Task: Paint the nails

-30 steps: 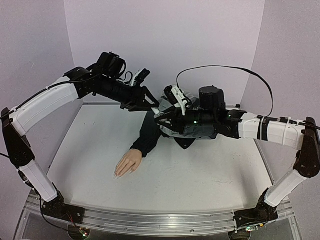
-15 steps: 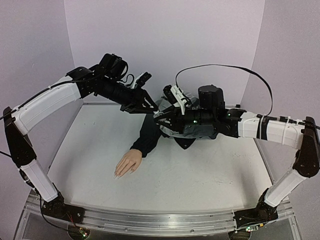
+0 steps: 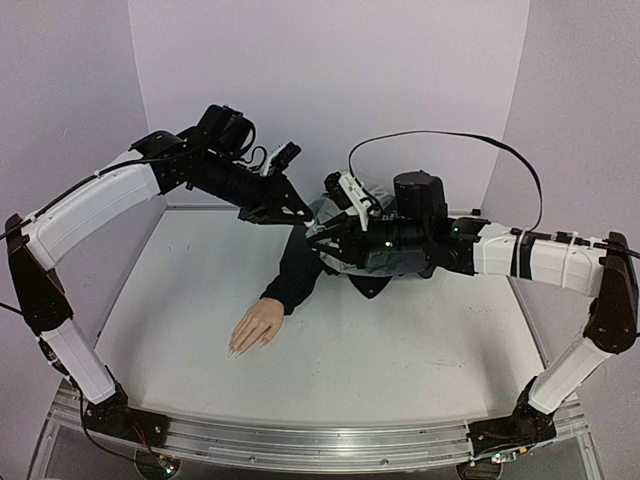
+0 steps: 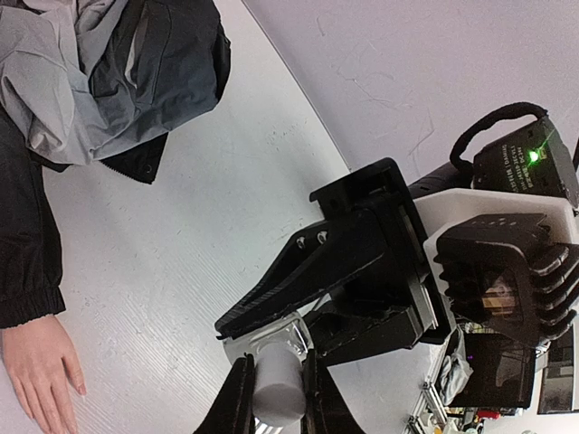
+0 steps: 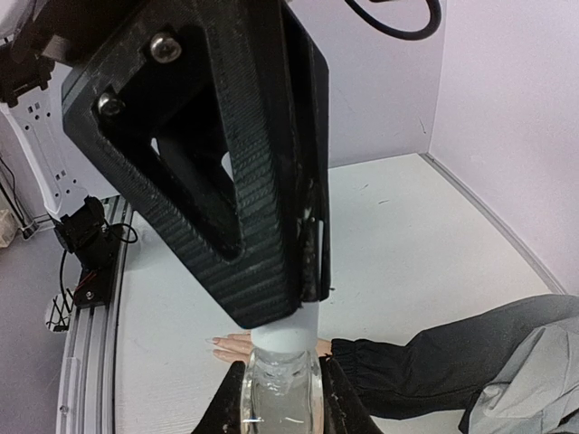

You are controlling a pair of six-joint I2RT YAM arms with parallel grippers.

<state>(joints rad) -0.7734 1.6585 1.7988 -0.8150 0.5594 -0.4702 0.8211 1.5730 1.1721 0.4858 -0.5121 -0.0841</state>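
The 2 arms meet in the air over the far middle of the table [image 3: 420, 345]. The right gripper [image 5: 282, 378] has its 2 fingers closed on a small clear bottle [image 5: 280, 405], gripping the glass on both sides. The bottle's white cap [image 4: 278, 387] sticks out past those fingers. The left gripper [image 4: 276, 369] is clamped tight on that cap, 1 finger pressed against each side with no gap showing. So each gripper has 1 end of the same bottle, and their black fingers sit just beside each other.

The flesh-coloured hand [image 3: 256, 327] lies flat on the table, palm down, left of centre and nearer than the grippers. Its fingers point towards the near left. The nails [image 3: 237, 349] are at the near tips of those fingers, tiny and pale, well apart from the bottle and from both grippers. I cannot tell whether any paint is on them.

A dark sleeve [image 3: 296, 265] runs from the wrist towards the far right and joins a bunched grey and black jacket [image 4: 81, 81] lying under the right arm.
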